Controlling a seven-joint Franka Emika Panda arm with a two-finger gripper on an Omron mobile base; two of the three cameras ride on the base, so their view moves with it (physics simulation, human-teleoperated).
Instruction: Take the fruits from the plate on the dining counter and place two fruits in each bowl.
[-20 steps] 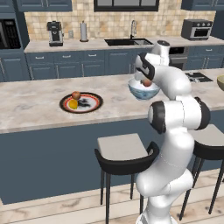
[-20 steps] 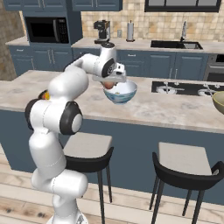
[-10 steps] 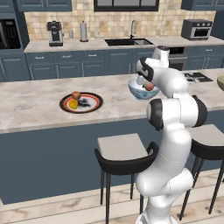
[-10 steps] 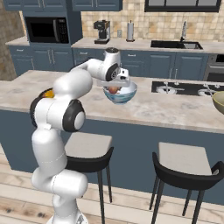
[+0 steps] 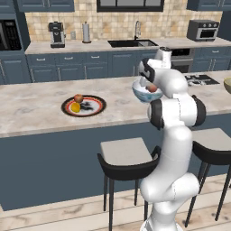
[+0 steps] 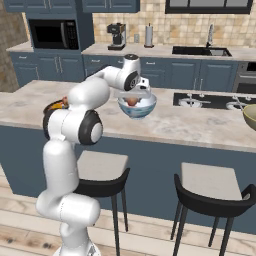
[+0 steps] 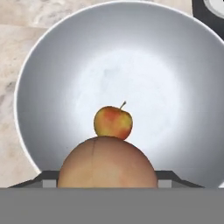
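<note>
While the end effector (image 7: 107, 181) hangs over the deep light blue and white bowl (image 7: 52, 78) with a reddish-brown, peach-like round fruit (image 7: 107, 164) pinched between its tips, the job in hand is to release that fruit cleanly into the bowl. A small red-and-yellow apple with a stem (image 7: 113, 122) already lies near the bowl's middle, directly below and just beyond the held fruit in the hand view. It would be best to let go low, slightly off the apple, so the new fruit rolls down the curved wall rather than bouncing off the apple and over the rim. The tips are largely hidden by the fruit, but it sits between them, so I judge them clamped on it.

On the long beige marble-look bench with the dark blue base (image 5: 31, 106), the round plate with a dark rim and red ring (image 5: 94, 106) carries two remaining fruits, one yellow lemon-like (image 5: 75, 107) and one reddish-brown (image 5: 78, 98). An olive yellow-green bowl (image 6: 250, 116) stands at the bench's far right edge, well apart from the blue one.

Against the pictures from a second ago, the wrist has swung further over the blue bowl (image 6: 137, 106), so the hand now stands more squarely above its opening; plate, bowls and base views are unchanged.
</note>
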